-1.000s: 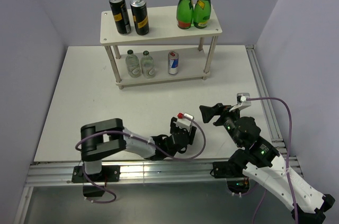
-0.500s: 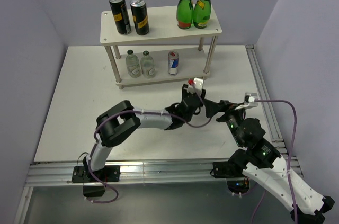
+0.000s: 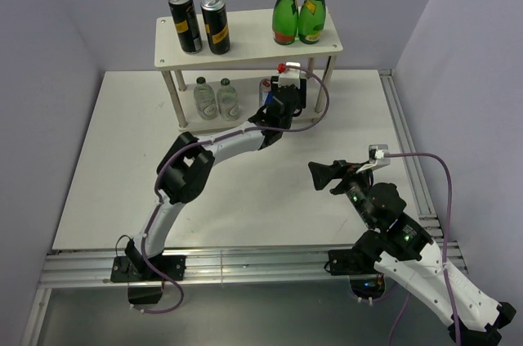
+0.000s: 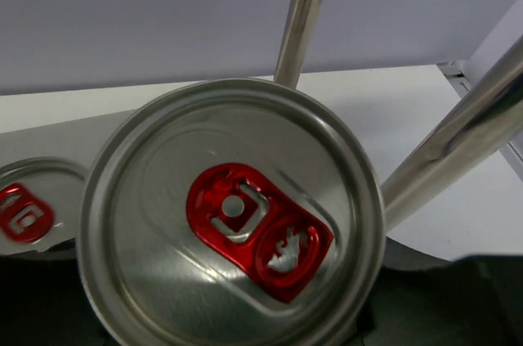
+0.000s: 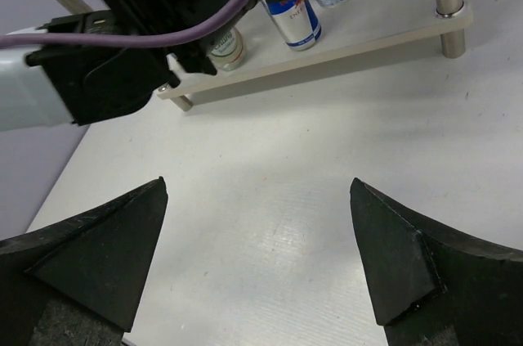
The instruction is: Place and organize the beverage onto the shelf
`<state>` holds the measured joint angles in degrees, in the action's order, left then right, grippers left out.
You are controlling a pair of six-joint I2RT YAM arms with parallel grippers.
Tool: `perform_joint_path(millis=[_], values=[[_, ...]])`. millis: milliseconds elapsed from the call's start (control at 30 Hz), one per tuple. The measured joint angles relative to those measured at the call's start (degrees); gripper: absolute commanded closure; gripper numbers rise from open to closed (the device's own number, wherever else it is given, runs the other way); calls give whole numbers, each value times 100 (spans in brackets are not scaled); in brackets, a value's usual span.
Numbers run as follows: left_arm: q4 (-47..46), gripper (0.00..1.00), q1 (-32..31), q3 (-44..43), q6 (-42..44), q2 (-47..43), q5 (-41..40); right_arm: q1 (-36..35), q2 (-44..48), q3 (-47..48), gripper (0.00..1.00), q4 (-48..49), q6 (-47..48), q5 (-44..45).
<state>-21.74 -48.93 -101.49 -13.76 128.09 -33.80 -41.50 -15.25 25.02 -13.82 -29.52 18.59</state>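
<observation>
The shelf stands at the back of the table. Two black-and-yellow cans stand on its top board. Two clear bottles and a silver-blue can stand on the lower board. My left gripper reaches into the lower tier beside that can. It is shut on a second silver-blue can, whose red-tabbed lid fills the left wrist view, with the other can's lid to its left. Both cans show in the right wrist view. My right gripper is open and empty above the table.
Two tall green glass bottles stand on the right of the top board. Shelf legs stand close behind and to the right of the held can. The table ends in a metal rail at the near edge.
My left arm has swung from the table's near edge across the middle up to the shelf's lower tier. My right gripper has barely moved and stays open.
</observation>
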Motion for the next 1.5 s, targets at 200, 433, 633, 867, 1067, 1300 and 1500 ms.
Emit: perform_joint_path(millis=[200,433,633,867,1067,1300,1500], values=[[402,100,83,-321,-13,396,229,0,4,0,0,-2,0,-9],[603,90,92,-348,-35,603,295,0,7,0,0,-44,0,-11],[542,68,103,-348,-22,612,293,0,7,0,0,-46,0,-13],[487,29,111,-348,85,614,271,0,7,0,0,-46,0,-24],[146,12,111,-457,160,623,238,0,7,0,0,-50,0,-26],[59,1,107,-546,205,627,238,0,7,0,0,-83,0,-26],[-17,1,-9,275,195,214,46,0,7,0,0,-83,0,-24]])
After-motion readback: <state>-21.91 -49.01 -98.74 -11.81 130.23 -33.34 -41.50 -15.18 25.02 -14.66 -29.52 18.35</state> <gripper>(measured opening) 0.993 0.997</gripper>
